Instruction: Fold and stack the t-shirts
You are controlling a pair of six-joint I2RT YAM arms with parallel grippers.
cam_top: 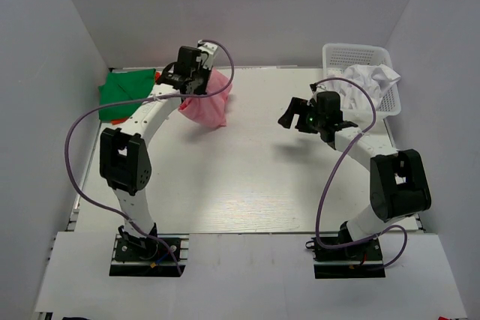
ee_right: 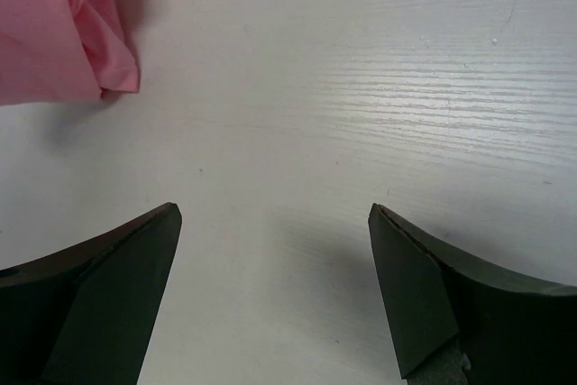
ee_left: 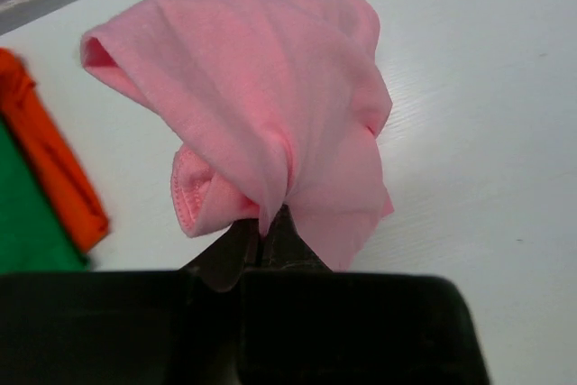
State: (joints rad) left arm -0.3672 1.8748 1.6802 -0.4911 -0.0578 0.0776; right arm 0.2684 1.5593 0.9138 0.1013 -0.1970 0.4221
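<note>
The left tool, clamped on the salmon pink t-shirt, holds it bunched and perhaps just touching the desk at the far left, with the folded green t-shirt lying to its left and the right tool spread wide, empty, well apart rightward.

The pink t-shirt is seen as soft, matt cloth. The worktop is finished white, with fine wood grain and a faint sheen. The basket is made of white plastic lattice.
</note>
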